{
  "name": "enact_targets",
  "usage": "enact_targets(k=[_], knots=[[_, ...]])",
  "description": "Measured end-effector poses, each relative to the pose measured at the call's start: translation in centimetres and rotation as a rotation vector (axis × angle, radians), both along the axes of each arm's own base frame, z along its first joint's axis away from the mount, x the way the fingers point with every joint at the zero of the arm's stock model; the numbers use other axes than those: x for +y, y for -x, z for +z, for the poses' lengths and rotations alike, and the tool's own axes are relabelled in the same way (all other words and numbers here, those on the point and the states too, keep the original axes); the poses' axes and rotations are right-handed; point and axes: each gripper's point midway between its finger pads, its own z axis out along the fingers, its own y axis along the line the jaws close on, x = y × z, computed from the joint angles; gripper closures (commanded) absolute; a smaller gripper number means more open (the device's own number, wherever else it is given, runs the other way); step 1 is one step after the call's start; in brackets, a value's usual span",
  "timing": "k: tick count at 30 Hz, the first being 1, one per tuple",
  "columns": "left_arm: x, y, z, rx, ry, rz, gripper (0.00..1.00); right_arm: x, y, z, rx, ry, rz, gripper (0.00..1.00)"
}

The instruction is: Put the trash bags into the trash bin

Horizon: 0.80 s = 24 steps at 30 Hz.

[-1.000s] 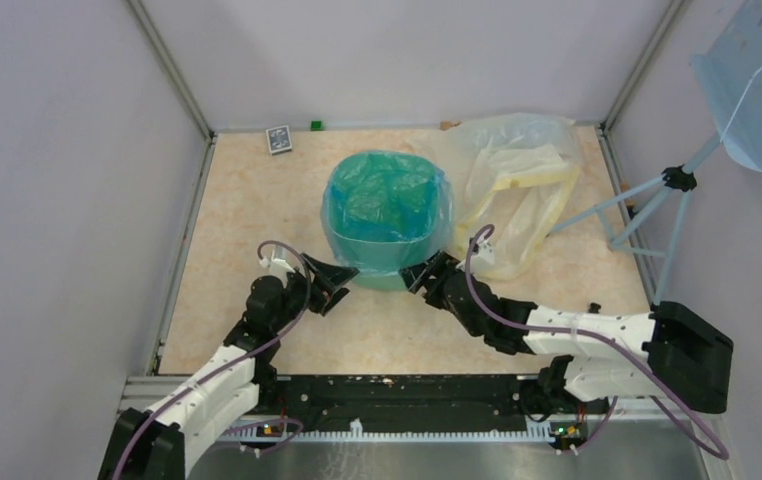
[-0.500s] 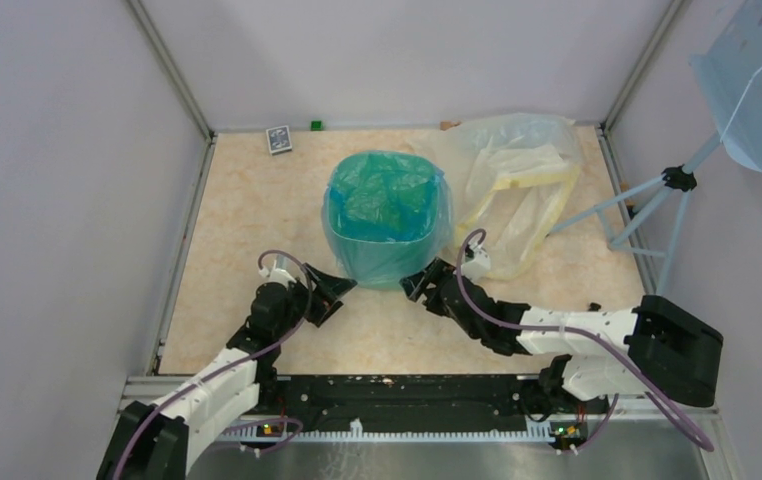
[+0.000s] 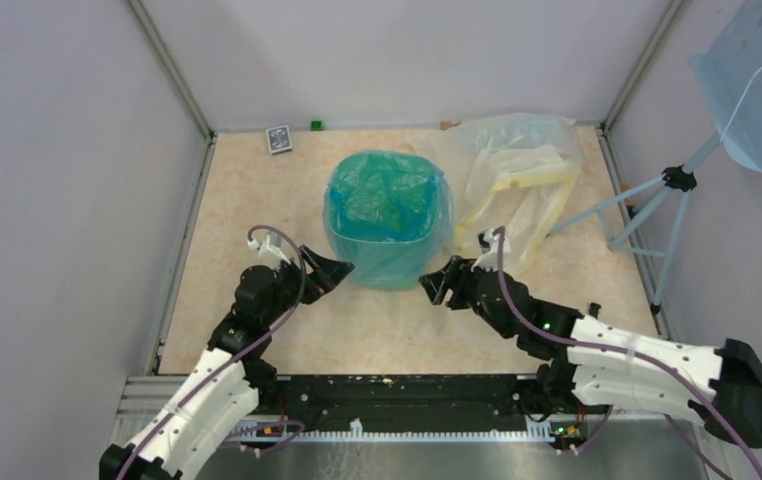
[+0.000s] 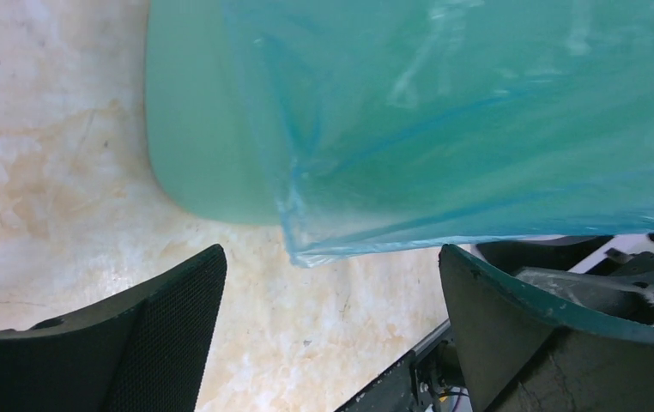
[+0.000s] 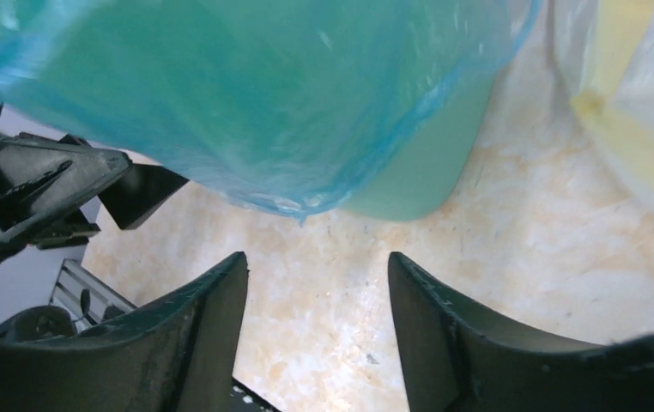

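Bin: the mint-green bin [image 3: 385, 283] stands upright at the middle of the bench [image 3: 227, 220], between the two arms.
Blue bag: the blue bag [image 3: 387, 195] sits inside the bin, its mouth folded out over the rim. Its crinkled skirt hangs down the outer walls almost to the base.
Left pincer: the left pincer [image 3: 329, 278] hovers low at the bin's near-left corner with its jaws spread wide and nothing between them.
Left wrist view: the bag's hem [image 4: 478, 129] hangs just ahead of the left pincer [image 4: 332, 257], with bare bin wall [image 4: 203, 129] to one side of it. Contact with the plastic cannot be told.
Right pincer: the right pincer [image 3: 439, 283] sits low at the bin's near-right corner, jaws apart and empty.
Right wrist view: the loose bag edge [image 5: 221, 86] droops just beyond the right pincer [image 5: 317, 257], above the bench, beside the bin's lower corner [image 5: 418, 172].
Clear bag: a yellow-banded clear bag [image 3: 517, 175] lies crumpled just right of the bin, near the back right corner.
Back edge: a small patterned box [image 3: 278, 139] and a green cube [image 3: 316, 125] lie well apart from the bin.
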Motion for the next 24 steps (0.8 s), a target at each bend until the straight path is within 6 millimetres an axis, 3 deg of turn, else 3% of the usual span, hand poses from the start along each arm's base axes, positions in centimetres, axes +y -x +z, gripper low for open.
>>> enact_targets(k=[3,4,9,14,16,19,24], knots=[[0.3,-0.1,1.9,-0.049,-0.029,-0.008,0.1,-1.3,0.3,3.7,-0.092,0.023,0.025,0.77],[0.3,-0.1,2.1,-0.05,-0.034,-0.013,0.12,-1.7,0.3,5.3,-0.126,0.028,0.032,1.0],[1.2,-1.0,2.0,-0.011,-0.071,-0.024,0.17,-1.9,-0.6,13.4,-0.229,0.121,0.051,1.0],[4.1,-2.9,1.9,0.019,-0.069,0.027,0.17,1.9,-2.4,19.4,-0.245,0.254,0.154,1.0],[4.9,-3.5,1.8,0.029,-0.056,0.036,0.16,3.7,-3.2,19.7,-0.233,0.295,0.202,1.0],[5.1,-4.0,1.1,0.061,-0.029,0.007,0.12,6.1,-4.9,18.7,-0.176,0.368,0.286,1.0],[4.3,-4.2,0.7,0.087,-0.003,-0.06,0.01,9.3,-8.3,14.1,-0.04,0.502,0.376,1.0]])
